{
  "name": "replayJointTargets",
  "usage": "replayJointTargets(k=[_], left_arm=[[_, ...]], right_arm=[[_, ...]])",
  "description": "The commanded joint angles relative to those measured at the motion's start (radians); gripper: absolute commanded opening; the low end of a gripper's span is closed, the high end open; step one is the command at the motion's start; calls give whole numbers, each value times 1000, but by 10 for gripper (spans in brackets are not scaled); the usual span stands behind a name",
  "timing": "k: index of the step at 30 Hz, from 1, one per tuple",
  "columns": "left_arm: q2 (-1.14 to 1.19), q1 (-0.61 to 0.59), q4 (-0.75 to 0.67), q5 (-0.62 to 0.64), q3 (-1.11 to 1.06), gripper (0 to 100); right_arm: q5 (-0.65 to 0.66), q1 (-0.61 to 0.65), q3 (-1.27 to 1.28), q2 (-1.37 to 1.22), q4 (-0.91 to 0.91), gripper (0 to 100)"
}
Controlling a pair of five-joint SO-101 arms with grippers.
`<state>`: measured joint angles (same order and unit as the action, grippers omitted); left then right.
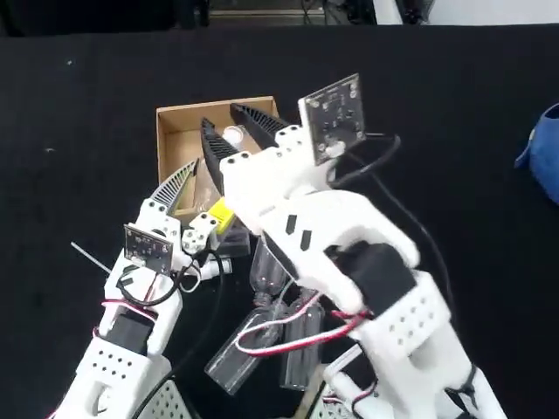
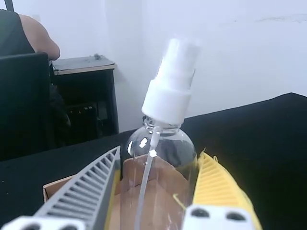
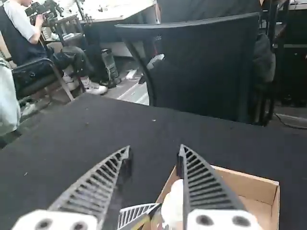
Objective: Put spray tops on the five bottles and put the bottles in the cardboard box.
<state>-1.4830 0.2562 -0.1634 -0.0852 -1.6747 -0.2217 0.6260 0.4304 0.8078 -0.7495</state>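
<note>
Left wrist view puts you right on the job in hand: the left gripper (image 2: 160, 153), one grey ribbed finger and one yellow, is clamped around the body of a clear plastic bottle (image 2: 168, 165) that already wears a white spray top (image 2: 170, 96). The bottle stands upright in the grip, with the brown cardboard box (image 2: 55, 187) just beyond and below it.

From the high view you can place this capped bottle at the near side of the box. As far as can be judged, it is held above the box, not set down inside.

The right gripper (image 3: 154, 147) hangs over the same box, its black ribbed fingers spread apart and the held bottle's white spray top between them.

On the black table (image 1: 437, 105), three more clear bottles (image 1: 229, 362) lie on their sides between the two arm bases, apart from the box. You cannot tell whether they carry tops, because the arm and its cables cross their necks. What shows of the box floor is bare cardboard, though the grippers hide part of it.

By this evidence you are early in the task — one bottle is topped and poised for boxing, and none can be seen resting inside. At least three on the table have yet to be checked, capped if need be, and carried over.
</note>
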Motion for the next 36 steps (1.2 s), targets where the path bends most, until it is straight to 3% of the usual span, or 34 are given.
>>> replayJointTargets(k=[1, 6, 8, 11, 14, 18, 25, 31, 36], left_arm=[[-18, 7, -21, -6, -4, 30], [-18, -45, -26, 2, 16, 30], [-11, -105, -25, 11, 47, 30], [-8, -193, -25, 130, 96, 30], [-5, -254, -25, 233, 150, 30], [68, -280, -25, 239, 228, 32], [554, -280, -28, 239, 547, 33], [888, -282, -28, 239, 780, 33], [1060, -282, -44, 238, 842, 30]], right_arm=[[87, -129, -202, 44, -169, 119], [114, -399, -136, 35, -307, 119], [114, -477, -19, 42, -264, 119], [112, -551, 171, 41, -135, 72], [110, -549, 377, 44, 44, 8], [110, -546, 562, 44, 258, 18], [112, -548, 737, 38, 482, 18], [117, -568, 771, 36, 526, 18], [120, -568, 769, 36, 526, 21]])
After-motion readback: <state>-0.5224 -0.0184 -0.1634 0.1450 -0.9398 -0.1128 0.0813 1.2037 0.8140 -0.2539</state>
